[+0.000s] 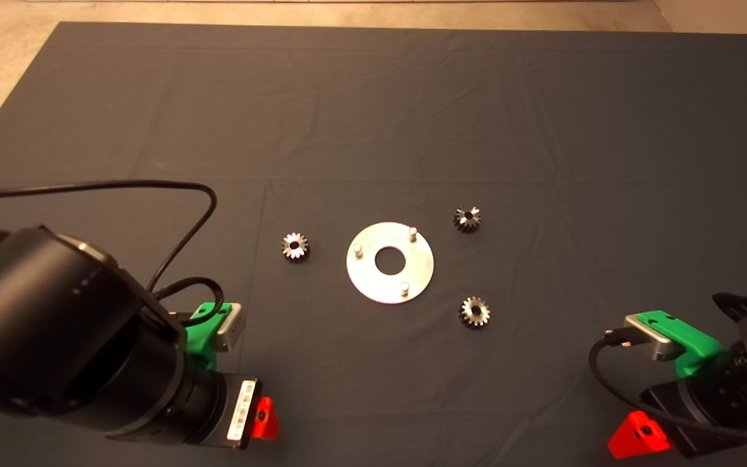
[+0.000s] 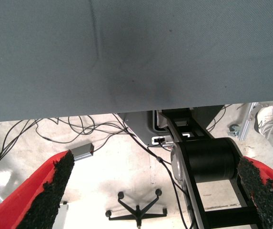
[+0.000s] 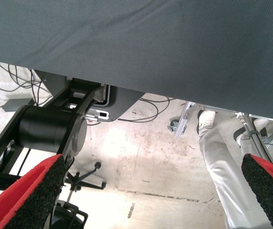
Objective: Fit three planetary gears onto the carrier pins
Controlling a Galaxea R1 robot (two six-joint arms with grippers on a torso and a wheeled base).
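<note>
Planetary gears, three of them, lie loose on the dark mat [image 1: 542, 130] while we hold both end effectors away from them. Our left end effector [image 2: 150, 191] has its fingers [image 2: 50, 191] spread wide apart with nothing between them; its wrist view looks past the mat's edge to the floor, with cables and a chair base. In the head view this end effector sits at the lower left, its black arm [image 1: 43, 331] reaching in from the left edge. Our right end effector [image 3: 150, 191] is likewise spread wide and empty, parked at the lower right; its wrist view shows a person's leg [image 3: 222, 167] in light trousers on the floor.

At the mat's centre rests the silver plate [image 1: 364, 275] with its large central hole and three carrier pins [image 1: 358, 250] standing bare. One gear [image 1: 295, 246] lies to the plate's left, one [image 1: 467, 219] near its upper right, one [image 1: 474, 312] near its lower right. None touches the plate.
</note>
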